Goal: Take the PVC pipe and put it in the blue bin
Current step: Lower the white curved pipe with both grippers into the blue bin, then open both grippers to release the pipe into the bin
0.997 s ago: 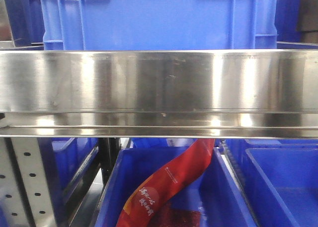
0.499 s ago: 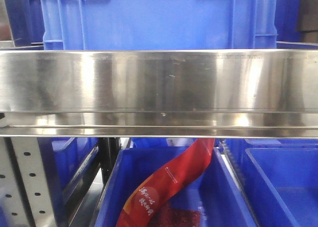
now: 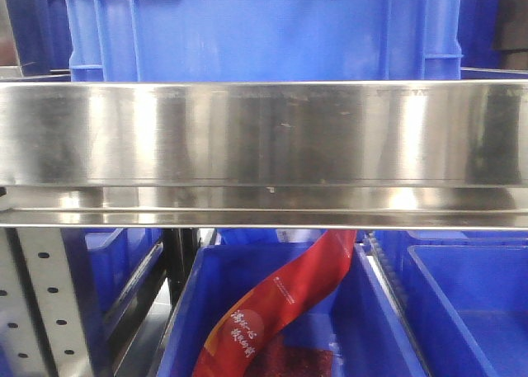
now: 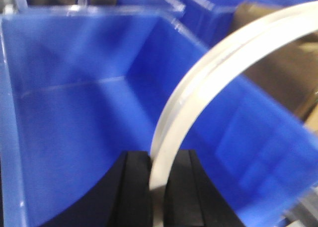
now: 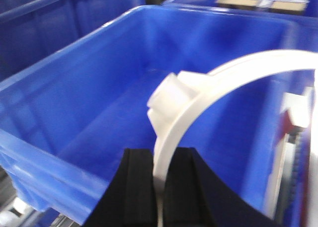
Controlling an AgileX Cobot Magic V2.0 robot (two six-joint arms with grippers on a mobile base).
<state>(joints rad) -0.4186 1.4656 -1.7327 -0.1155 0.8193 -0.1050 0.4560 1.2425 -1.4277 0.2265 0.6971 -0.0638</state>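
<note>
Over the open blue bin (image 4: 59, 113), curved white PVC pipe (image 4: 198, 83) held clear of the floor, left gripper (image 4: 161, 167) clenched on its near stretch, right gripper (image 5: 159, 165) likewise clamping PVC pipe below a white collar (image 5: 169, 100), steel shelf rail (image 3: 264, 134) across the front view, red pouch (image 3: 280, 311) beneath.

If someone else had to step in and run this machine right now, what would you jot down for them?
Left gripper: shut on a curved white PVC pipe, held above an open blue bin.
Right gripper: also shut on white pipe bearing a fitting, above a blue bin; same pipe or another, I cannot tell.
Done: pipe grabbed, held over the bin.
Left: lower and release it inside.
The front view shows neither arm.
</note>
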